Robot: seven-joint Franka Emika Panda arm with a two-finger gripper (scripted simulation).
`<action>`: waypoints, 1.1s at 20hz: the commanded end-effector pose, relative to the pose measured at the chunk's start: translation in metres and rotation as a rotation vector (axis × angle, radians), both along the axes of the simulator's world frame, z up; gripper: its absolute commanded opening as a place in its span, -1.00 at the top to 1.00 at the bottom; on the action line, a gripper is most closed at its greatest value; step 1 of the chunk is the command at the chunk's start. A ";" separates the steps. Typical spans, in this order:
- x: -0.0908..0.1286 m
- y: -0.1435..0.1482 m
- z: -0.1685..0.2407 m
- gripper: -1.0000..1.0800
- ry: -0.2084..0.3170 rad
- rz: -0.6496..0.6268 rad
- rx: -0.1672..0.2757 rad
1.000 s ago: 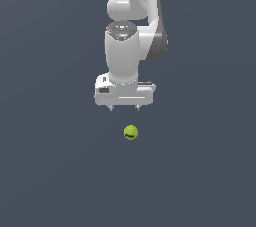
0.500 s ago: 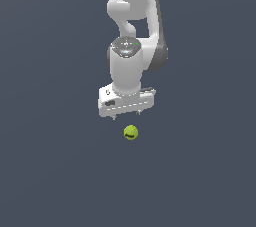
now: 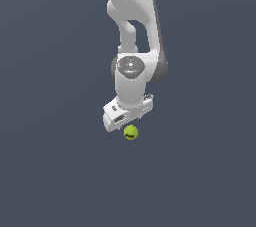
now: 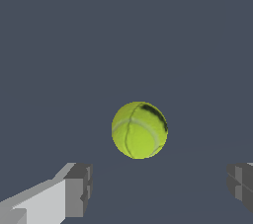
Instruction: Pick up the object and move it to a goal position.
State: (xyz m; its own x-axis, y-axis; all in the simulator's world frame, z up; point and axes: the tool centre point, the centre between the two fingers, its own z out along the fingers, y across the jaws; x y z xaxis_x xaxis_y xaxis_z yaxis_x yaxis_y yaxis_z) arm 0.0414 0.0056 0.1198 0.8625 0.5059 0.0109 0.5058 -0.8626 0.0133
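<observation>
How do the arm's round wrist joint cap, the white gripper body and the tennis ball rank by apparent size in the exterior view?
1. White gripper body, widest of the three.
2. Round wrist joint cap, clearly smaller.
3. Tennis ball, smallest, only about half the cap's width.
How near each sits to the camera is unknown, so this ranks looks only.

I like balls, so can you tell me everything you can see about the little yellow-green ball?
The ball is round and yellow-green, with pale curved seam lines and a dark smudge on one side, like a tennis ball. It looks fuzzy rather than shiny. It sits alone on a plain dark grey floor. The white gripper hangs just above it with its fingers spread wide, one on each side. Nothing is touching the ball, as far as the pictures show.
</observation>
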 end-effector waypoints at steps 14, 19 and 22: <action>0.006 0.008 -0.029 -0.92 0.017 0.193 0.004; 0.006 0.008 -0.035 -0.92 0.017 0.188 0.004; 0.005 0.008 -0.048 -0.92 0.017 0.190 0.004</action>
